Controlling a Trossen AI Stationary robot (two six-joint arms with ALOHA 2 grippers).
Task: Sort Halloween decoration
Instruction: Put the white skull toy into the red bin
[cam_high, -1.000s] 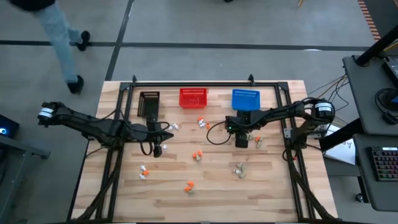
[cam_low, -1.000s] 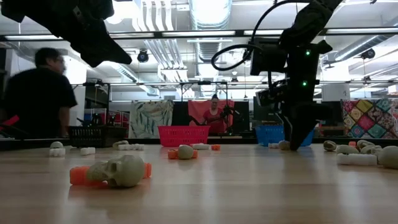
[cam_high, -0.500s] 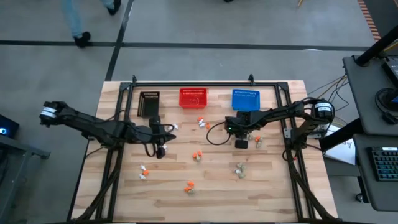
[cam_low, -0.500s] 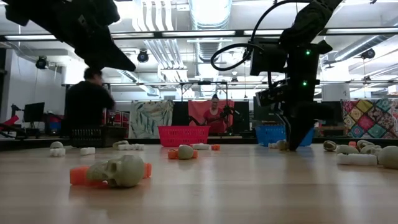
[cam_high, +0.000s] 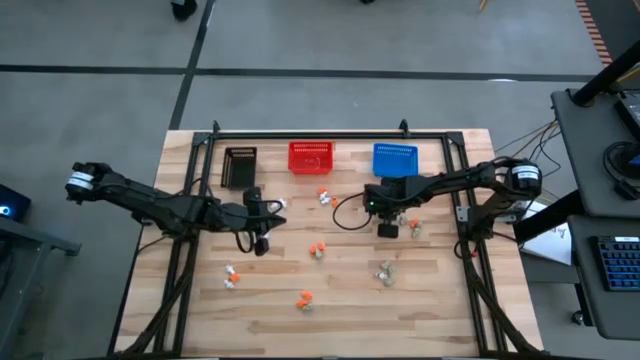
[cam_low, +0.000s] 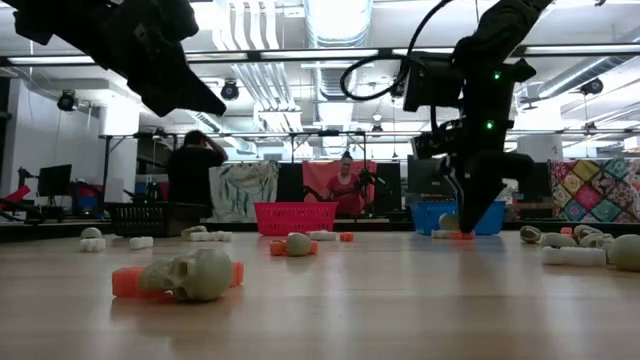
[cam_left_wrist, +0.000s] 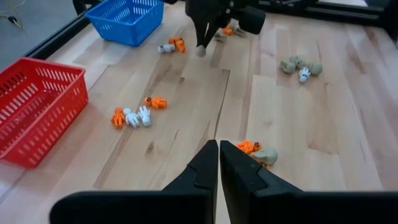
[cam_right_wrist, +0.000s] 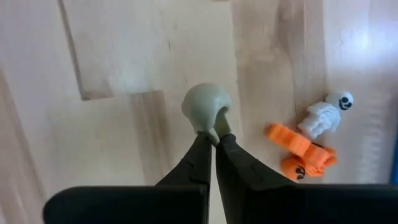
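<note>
My right gripper (cam_right_wrist: 213, 140) pinched 1 beige-grey skull trinket (cam_right_wrist: 206, 107) above the table (cam_right_wrist: 112, 74); my left gripper (cam_left_wrist: 219, 149) stayed closed, empty.

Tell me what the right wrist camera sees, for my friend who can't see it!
The right gripper has its two dark fingers pinched shut on a small pale grey-green skull above the wooden table. Beside it lie a tiny white skeleton and orange trinkets.

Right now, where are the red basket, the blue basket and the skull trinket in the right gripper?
red basket (cam_high: 310, 157), high view, mesh floor.
blue basket (cam_high: 394, 159), high view, mesh floor.
skull trinket (cam_right_wrist: 206, 106), right wrist view, its dome.
right gripper (cam_right_wrist: 215, 138), right wrist view, fingertips.
</note>
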